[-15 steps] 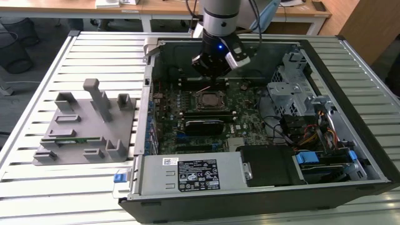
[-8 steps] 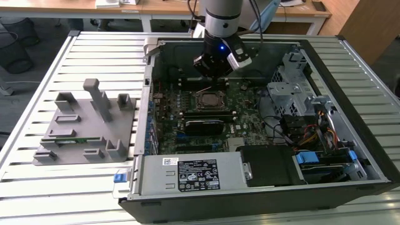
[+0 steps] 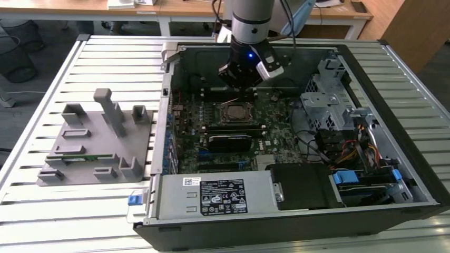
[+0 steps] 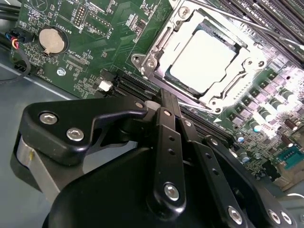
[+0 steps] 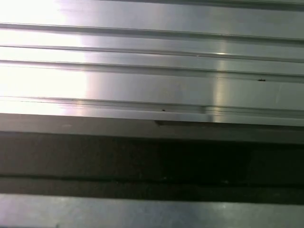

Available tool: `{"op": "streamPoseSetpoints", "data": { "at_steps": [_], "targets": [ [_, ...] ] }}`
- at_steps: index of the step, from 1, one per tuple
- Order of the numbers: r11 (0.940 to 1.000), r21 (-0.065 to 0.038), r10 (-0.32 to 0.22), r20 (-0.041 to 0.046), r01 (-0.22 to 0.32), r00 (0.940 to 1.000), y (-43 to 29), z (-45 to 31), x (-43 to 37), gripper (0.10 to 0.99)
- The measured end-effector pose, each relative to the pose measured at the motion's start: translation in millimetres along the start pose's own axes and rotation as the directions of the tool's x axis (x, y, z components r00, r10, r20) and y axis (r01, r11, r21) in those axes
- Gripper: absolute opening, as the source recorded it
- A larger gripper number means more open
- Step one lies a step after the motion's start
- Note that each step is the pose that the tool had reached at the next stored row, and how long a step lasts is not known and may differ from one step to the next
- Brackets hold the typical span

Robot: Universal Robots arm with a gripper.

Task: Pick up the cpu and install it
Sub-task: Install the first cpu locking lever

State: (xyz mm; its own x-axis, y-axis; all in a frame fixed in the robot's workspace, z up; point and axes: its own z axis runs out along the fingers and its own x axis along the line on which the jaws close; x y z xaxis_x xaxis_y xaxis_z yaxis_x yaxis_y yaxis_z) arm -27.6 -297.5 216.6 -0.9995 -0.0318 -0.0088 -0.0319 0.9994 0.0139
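Item: small flat square cpu [image 4: 203, 60] with silvery-white metal top, lying in the black metal-framed socket [image 4: 148, 61] at upper centre-right of the second wrist view, on the green motherboard [image 4: 71, 28]. Black gripper [image 4: 164, 107], lower centre, hovers just beside the socket with fingers drawn together, holding nothing. Handling, judged: light, rigid, smooth-topped, fragile underneath; take hold by opposite edges only.

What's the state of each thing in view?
cpu: seated flat in the socket.
socket: frame down, cpu top exposed.
hand: above the motherboard, holding nothing visible.
case: side open, lying flat.
fixture: on the table, holding a green stick.
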Motion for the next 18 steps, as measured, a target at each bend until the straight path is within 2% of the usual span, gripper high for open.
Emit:
{"op": "streamPoseSetpoints", "data": {
  "at_steps": [18],
  "targets": [
    [1.0000, 0.000, 0.000, 0.0000, 0.000, 1.0000, -0.2, 13.5, -0.9, 0.106]
  ]
}}
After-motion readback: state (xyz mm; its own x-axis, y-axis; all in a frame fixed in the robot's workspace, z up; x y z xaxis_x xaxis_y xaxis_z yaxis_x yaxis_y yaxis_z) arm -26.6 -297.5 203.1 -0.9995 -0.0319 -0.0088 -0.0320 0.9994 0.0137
